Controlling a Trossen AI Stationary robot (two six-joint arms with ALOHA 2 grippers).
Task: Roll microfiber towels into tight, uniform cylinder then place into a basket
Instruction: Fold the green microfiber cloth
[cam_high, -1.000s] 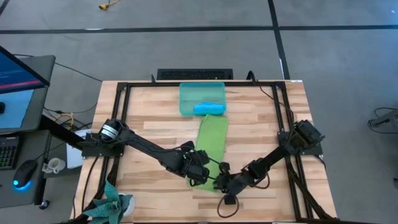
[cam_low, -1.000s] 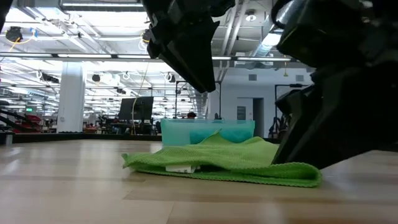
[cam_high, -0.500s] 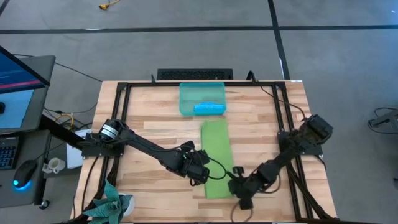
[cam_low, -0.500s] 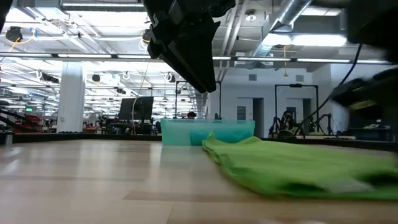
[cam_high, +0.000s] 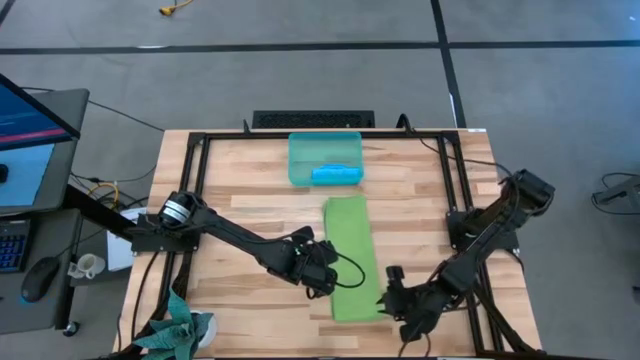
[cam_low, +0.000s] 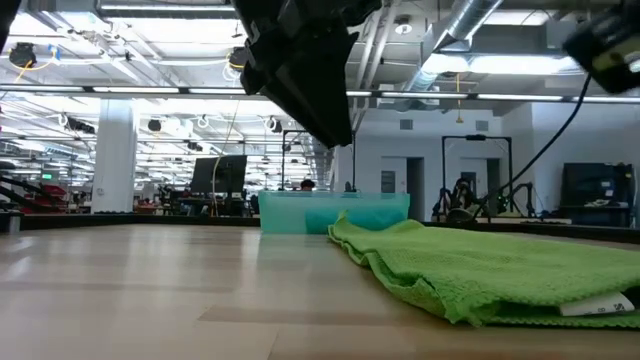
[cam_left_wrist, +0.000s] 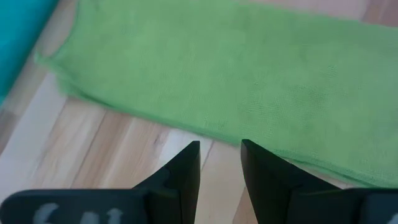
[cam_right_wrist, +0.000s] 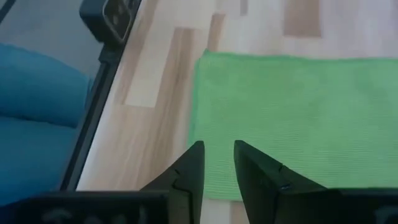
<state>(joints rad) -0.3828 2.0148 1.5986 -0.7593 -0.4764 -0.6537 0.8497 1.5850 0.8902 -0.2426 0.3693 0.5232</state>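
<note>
The wooden table (cam_high: 240, 180) fills the centre of the high view. A lime green towel (cam_high: 352, 257) lies flat on it as a long folded strip, running from mid-frame toward the lower edge. The basket (cam_high: 324, 158) sits at upper centre, just beyond the strip's far end, with a rolled blue towel (cam_high: 336, 175) inside along its near wall. The left gripper (cam_high: 325, 282) hovers at the strip's left edge, lower centre, fingers nearly together and holding nothing. The right gripper (cam_high: 390, 297) stands at the strip's lower right corner, fingers likewise narrow and empty.
</note>
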